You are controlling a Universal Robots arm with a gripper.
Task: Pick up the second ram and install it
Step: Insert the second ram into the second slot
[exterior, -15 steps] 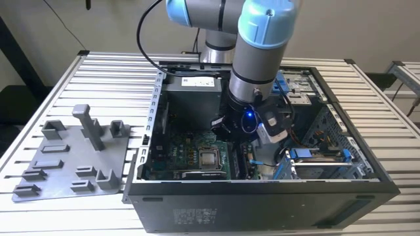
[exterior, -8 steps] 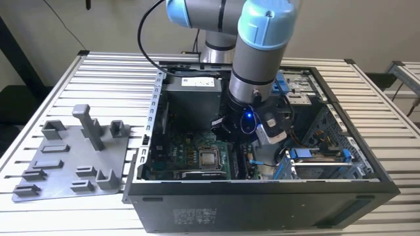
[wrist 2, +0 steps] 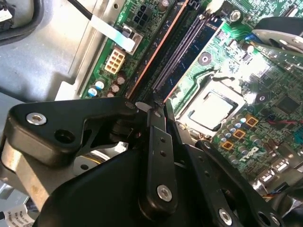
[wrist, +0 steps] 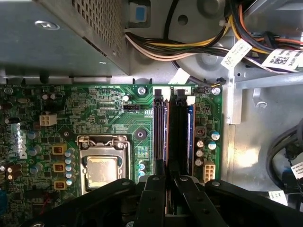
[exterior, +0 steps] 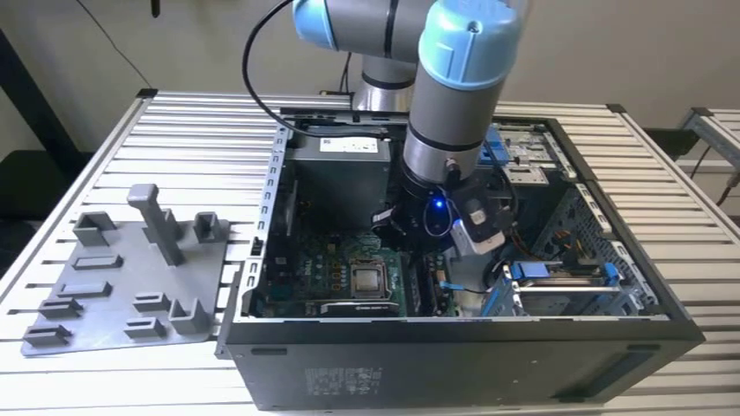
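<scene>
Gripper (wrist: 169, 182) down inside open computer case (exterior: 463, 334), fingers (wrist: 155, 189) nearly together, pinching second ram (wrist: 176, 127) on edge. Ram stands in memory slot on green motherboard (wrist: 104, 113), running away from fingertips. Processor (wrist: 100, 170) beside slots. Beyond, bundled cables (wrist: 189, 47). Grey holder tray (exterior: 127, 277) outside case, on exterior view's left.

second ram (wrist: 171, 137): long thin dark stick, standing on edge in the motherboard's memory slots, parallel to them, beside the CPU socket. One end sits near the board edge, the other runs down between the gripper fingers. In the second wrist view it's a dark strip (wrist 2: 166, 64) along the slots.
</scene>
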